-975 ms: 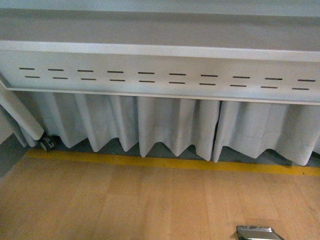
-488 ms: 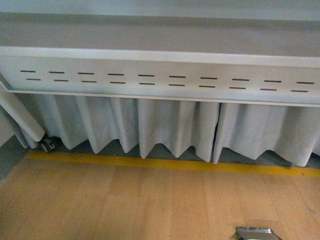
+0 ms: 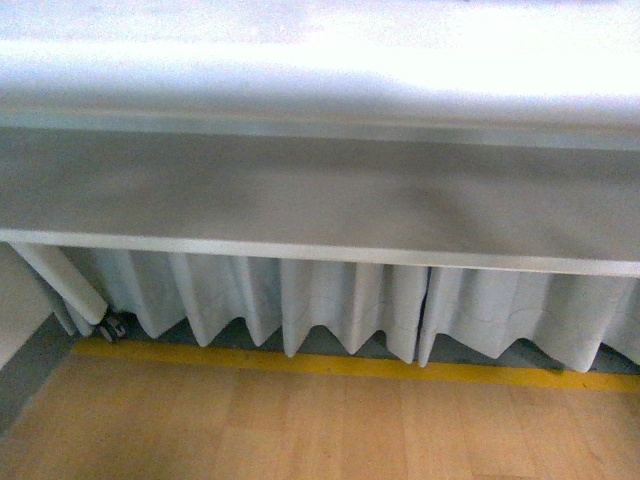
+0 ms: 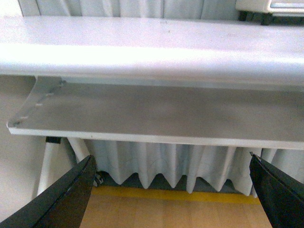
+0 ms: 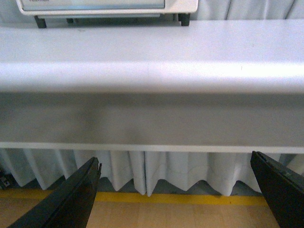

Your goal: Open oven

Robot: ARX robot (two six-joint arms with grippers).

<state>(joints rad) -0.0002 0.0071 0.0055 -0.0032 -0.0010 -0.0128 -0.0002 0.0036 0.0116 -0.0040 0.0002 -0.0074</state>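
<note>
The cream-white oven [image 5: 109, 6] stands on top of the white table [image 5: 152, 52]; only its bottom edge and black feet show in the right wrist view. A corner of the oven [image 4: 270, 6] shows far off in the left wrist view. In the front view it is out of sight. My left gripper [image 4: 173, 194] is open, its black fingers [image 4: 61, 202] spread wide below the table edge, with nothing between them. Also open and empty, my right gripper [image 5: 175, 194] hangs below the table front.
The table's front edge [image 3: 320, 90] and a lower shelf panel [image 3: 320, 200] fill the front view. Behind and below hang white pleated curtains [image 3: 350, 300]. A yellow line [image 3: 350, 365] runs across the wooden floor [image 3: 300, 430]. A white leg with a caster [image 3: 110, 322] stands at left.
The front view has risen: the slotted panel has gone out of sight and the tabletop edge has come in. The metal object at the bottom right has left the frame.
</note>
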